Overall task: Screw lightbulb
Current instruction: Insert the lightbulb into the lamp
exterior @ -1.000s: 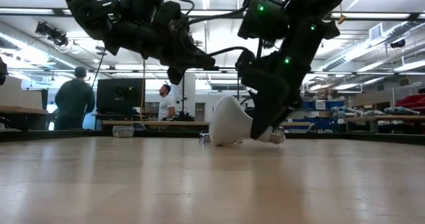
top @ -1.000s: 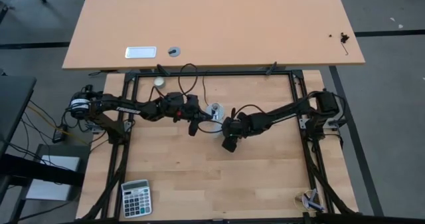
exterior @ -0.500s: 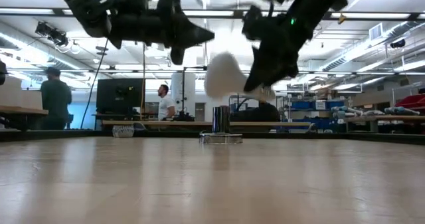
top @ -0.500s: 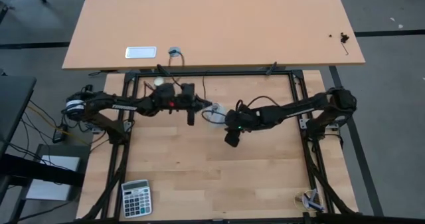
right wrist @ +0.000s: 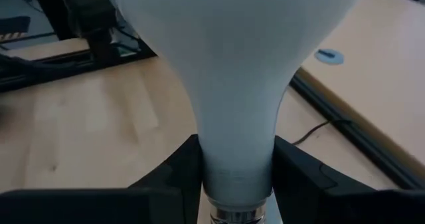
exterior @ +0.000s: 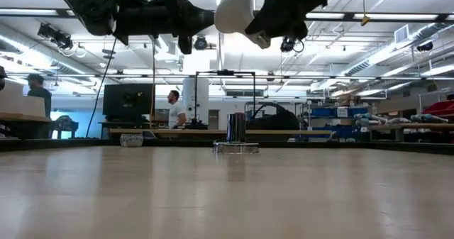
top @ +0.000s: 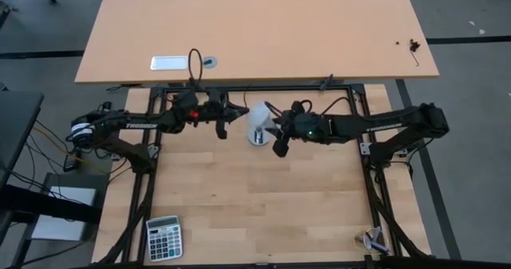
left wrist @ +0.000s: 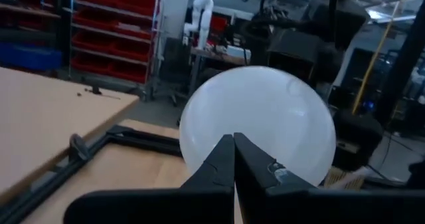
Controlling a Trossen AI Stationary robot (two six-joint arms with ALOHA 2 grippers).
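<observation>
Currently right claw [right wrist: 236, 177] grips the bulb [right wrist: 232, 64] at its narrow neck, held high above the worktop [top: 239, 213] and socket [exterior: 236, 141]. Bulb's likely light, smooth, fragile; neck is the safest hold. Left claw [left wrist: 233, 159] is closed, empty, tips near the dome face.

You have two arms, each ending in one tool: the left tool [top: 224, 128] and the right tool [top: 269, 122]. One lightbulb [top: 259, 117] sits clamped in the right tool, facing the left tool. One socket [exterior: 236, 134] stands on the desk [top: 239, 213] beneath the right tool. One calculator [top: 164, 237] lies well away from both tools. Two people [exterior: 173, 108] show in the room beyond, far behind the tools.
</observation>
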